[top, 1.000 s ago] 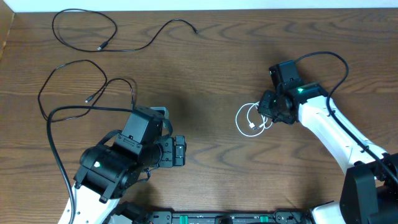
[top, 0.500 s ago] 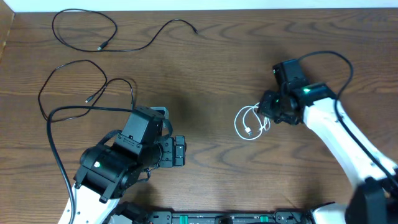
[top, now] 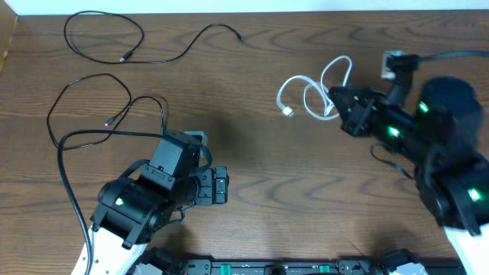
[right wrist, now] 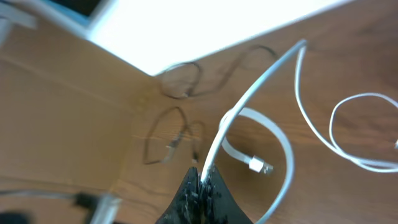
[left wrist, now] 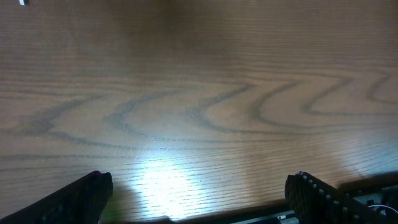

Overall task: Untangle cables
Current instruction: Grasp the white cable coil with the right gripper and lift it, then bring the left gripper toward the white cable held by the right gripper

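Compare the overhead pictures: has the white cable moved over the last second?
Yes. The white cable, pinched in the right gripper, has shifted up the overhead view, toward the far edge of the table.
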Controlling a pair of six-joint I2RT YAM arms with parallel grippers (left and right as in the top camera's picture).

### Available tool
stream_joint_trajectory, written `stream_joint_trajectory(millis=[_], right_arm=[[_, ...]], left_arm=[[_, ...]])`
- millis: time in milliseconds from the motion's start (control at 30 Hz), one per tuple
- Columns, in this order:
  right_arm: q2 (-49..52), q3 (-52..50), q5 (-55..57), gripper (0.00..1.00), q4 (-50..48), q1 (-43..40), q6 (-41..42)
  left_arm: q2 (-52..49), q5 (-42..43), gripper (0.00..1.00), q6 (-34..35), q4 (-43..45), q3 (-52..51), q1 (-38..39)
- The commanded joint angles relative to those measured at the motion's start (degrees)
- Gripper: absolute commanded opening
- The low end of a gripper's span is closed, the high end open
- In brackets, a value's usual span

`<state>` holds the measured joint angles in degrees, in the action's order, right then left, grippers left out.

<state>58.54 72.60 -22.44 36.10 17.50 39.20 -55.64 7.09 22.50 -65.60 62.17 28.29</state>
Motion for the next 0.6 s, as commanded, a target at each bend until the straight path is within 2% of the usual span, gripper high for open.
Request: stream_joint_trajectory(millis=[0,167,267,400,567], right_arm=[[-2.91,0.70,-3.89,0.01,0.63,0.46,-1.16],[-4.15,0.68,-10.93,0.01,3.02,0.61,-6.45],[-3.80,0.68,-16.39,0.01,5.27,0.59,-13.86],[-3.43,0.68,-17.62,0.01,11.54,0.59,-20.61],[-3.41,0.68,-21.44,0.01,16.09,0.61,-29.29]], left_arm=[[-0.15,-1.18,0.94,0.07,-0.11,0.04,0.09],[-0.15,-1.09,0.93,2.47,0.81,0.04,0.09],[-0.15,-1.14,0.93,5.09,0.72,0.04,0.09],[-0.15,-1.11,0.94,6.14,1.36,0.04,0.07],[-0.13,4.48,0.94,20.44,2.97,0.04,0.07]])
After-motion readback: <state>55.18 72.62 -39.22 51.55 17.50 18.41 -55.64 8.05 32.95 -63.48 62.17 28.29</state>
